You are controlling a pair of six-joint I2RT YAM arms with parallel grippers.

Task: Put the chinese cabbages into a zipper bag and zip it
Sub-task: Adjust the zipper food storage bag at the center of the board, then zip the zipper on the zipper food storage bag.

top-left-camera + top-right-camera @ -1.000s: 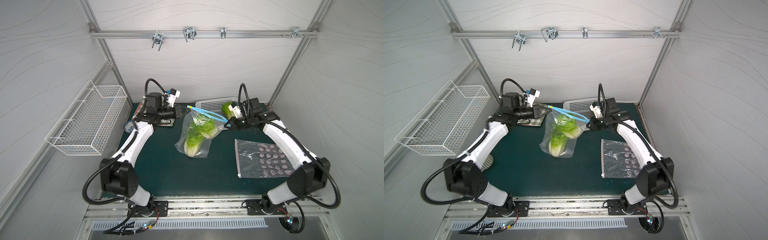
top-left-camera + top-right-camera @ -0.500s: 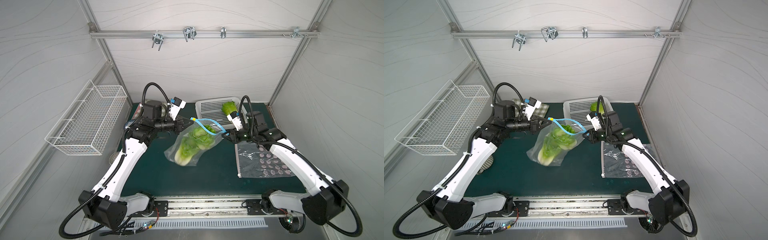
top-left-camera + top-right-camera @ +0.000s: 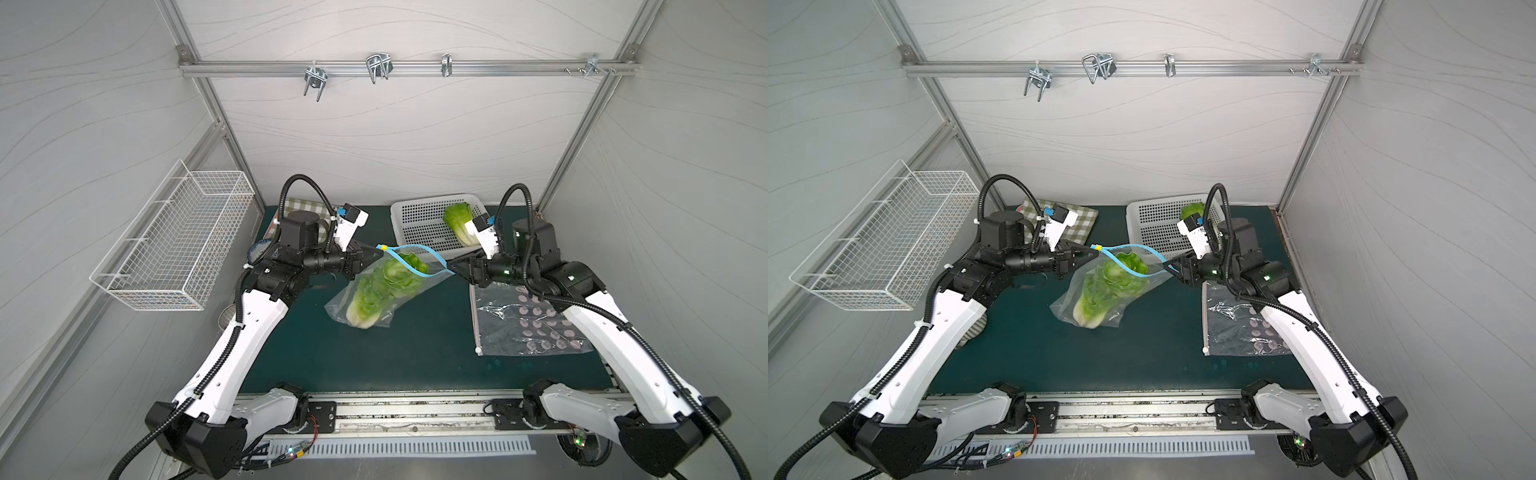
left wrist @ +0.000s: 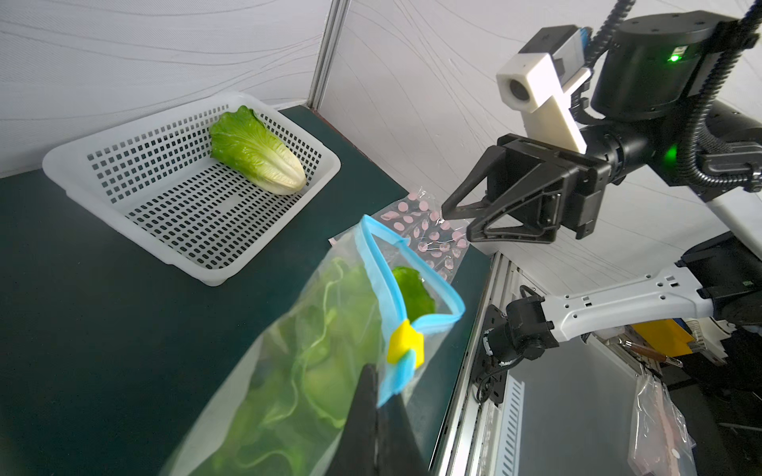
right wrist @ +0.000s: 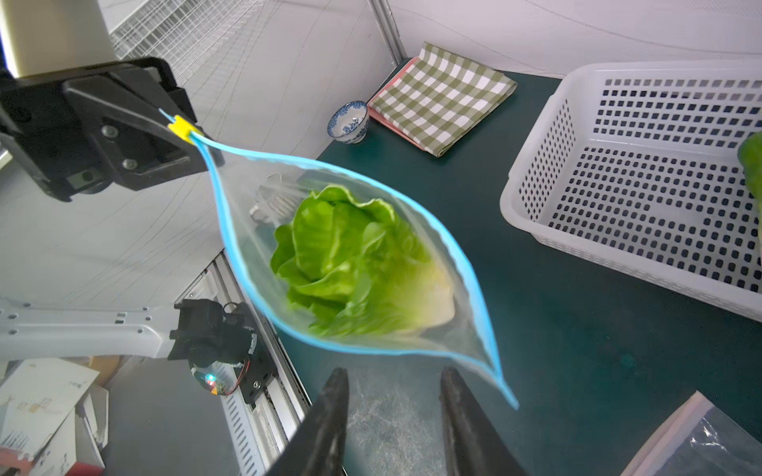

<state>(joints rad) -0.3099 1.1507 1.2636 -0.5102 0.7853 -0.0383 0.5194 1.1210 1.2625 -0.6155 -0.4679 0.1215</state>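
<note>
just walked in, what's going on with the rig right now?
The left gripper is shut on one corner of the zipper bag, next to its yellow slider, holding that end up with the mouth wide open. Inside are chinese cabbages. The right gripper is open by the opposite corner, which lies outside its jaws, so only the left arm holds the bag. One more cabbage lies in the white basket, and the bag is not yet zipped.

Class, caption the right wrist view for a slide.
Open zipper bag of cabbage pinched by the left gripper; right gripper, jaws apart, holds nothing.
</note>
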